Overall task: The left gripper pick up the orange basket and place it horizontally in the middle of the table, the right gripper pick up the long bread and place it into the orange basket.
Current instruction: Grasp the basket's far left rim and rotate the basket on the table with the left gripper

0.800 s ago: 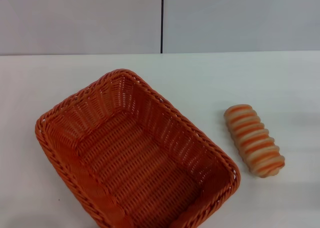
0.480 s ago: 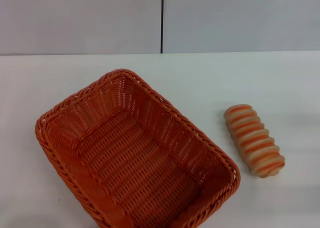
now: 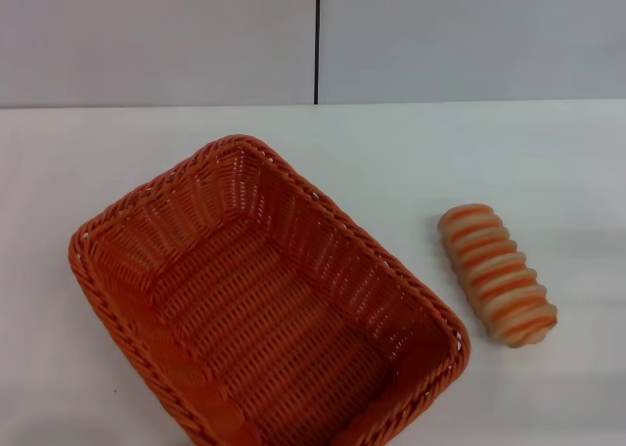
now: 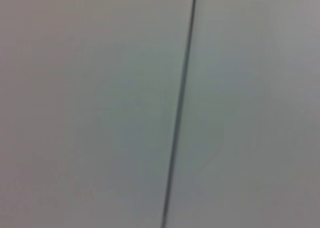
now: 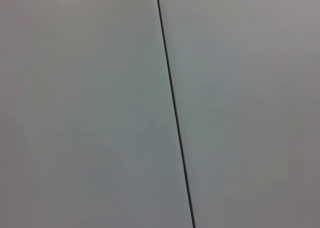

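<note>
Nothing has shifted in the last moment — the orange basket (image 3: 264, 304) still lies skewed on the white table (image 3: 391, 153), the long bread (image 3: 497, 274) just beside its right rim, so the task is unstarted. Neither gripper is in view, so their state and bearings can't be told. Behind, a grey wall (image 3: 156, 35) with one dark seam (image 3: 317, 40).

The orange basket (image 3: 264, 304) sat empty and skewed diagonally on the white table (image 3: 391, 153). The striped long bread (image 3: 496, 274) lay apart, to its right.
</note>
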Controlling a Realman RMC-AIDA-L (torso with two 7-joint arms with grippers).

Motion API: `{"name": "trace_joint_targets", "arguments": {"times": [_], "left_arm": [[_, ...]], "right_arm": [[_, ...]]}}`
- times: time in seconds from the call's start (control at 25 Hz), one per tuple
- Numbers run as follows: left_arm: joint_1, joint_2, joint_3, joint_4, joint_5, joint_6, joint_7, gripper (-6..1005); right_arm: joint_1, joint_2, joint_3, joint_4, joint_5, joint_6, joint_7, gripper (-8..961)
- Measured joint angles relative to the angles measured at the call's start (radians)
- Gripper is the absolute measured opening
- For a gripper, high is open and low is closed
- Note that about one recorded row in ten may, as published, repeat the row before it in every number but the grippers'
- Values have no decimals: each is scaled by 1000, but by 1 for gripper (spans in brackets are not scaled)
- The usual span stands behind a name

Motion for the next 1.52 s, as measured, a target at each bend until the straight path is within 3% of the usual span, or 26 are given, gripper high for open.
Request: {"name": "trace_joint_targets", "arguments": {"times": [0.04, 0.08, 0.16, 0.2, 0.24, 0.36, 0.4, 0.48, 0.56, 0.68, 0.72, 0.8, 0.88, 0.92, 1.04, 1.12, 1.16, 1.28, 1.32, 1.4, 1.52], "left_arm": [[2, 1, 17, 29, 1, 15, -44, 844], [3, 2, 80, 165, 0, 63, -223, 843], [3, 2, 131, 304, 1, 80, -393, 843], [3, 2, 131, 304, 1, 80, -393, 842], [3, 3, 221, 505, 14, 79, -634, 842], [3, 5, 290, 684, 63, 77, -821, 838], [3, 5, 290, 684, 63, 77, -821, 837], [-17, 5, 355, 942, 175, 81, -1079, 835], [-32, 7, 378, 1045, 229, 90, -1181, 832], [-40, 8, 387, 1094, 255, 99, -1231, 828], [-66, 5, 418, 1277, 332, 119, -1343, 827], [-83, 3, 461, 1392, 390, 121, -1414, 825], [-83, 3, 461, 1392, 390, 121, -1414, 822], [-113, 3, 554, 1551, 494, 118, -1514, 821], [-137, 2, 603, 1620, 546, 117, -1556, 817], [-173, 1, 663, 1685, 625, 111, -1613, 815], [-218, -1, 731, 1736, 727, 105, -1664, 813], [-254, -4, 804, 1762, 823, 101, -1708, 810], [-274, -5, 885, 1779, 889, 94, -1749, 808], [-281, -6, 918, 1784, 917, 90, -1768, 806], [-304, -9, 1068, 1793, 1006, 70, -1826, 802]], "right_arm": [[-1, 0, 1, 0, 0, 0, 1, 785], [-2, -1, 2, 0, 0, 0, 1, 785], [-7, 0, -1, 0, -1, 7, 1, 785], [-7, 0, -1, 0, -1, 7, 1, 785], [-9, 1, -2, 0, -1, 13, -1, 785], [-10, 0, -3, -1, -2, 23, -2, 785], [-10, 0, -3, -1, -2, 23, -2, 785], [-9, -1, -7, -4, -5, 19, 1, 785], [-9, -1, -9, -5, -15, 14, 3, 785], [-8, -1, -9, -3, -18, 14, 3, 785], [-8, 0, -9, -1, -19, 13, 3, 785], [-9, 1, -9, 0, -19, 13, 3, 785], [-12, 2, -9, 3, -19, 13, 4, 785], [-14, 2, -9, 6, -19, 13, 4, 785], [-17, 2, -9, 14, -19, 12, 4, 785], [-18, 2, -9, 19, -19, 12, 4, 785], [-19, 2, -9, 21, -19, 12, 4, 785], [-19, 2, -9, 29, -19, 11, 4, 785], [-19, 2, -9, 31, -19, 10, 4, 785], [-20, 2, -9, 34, -19, 9, 4, 785], [-22, 2, -9, 37, -19, 9, 4, 785]]}}
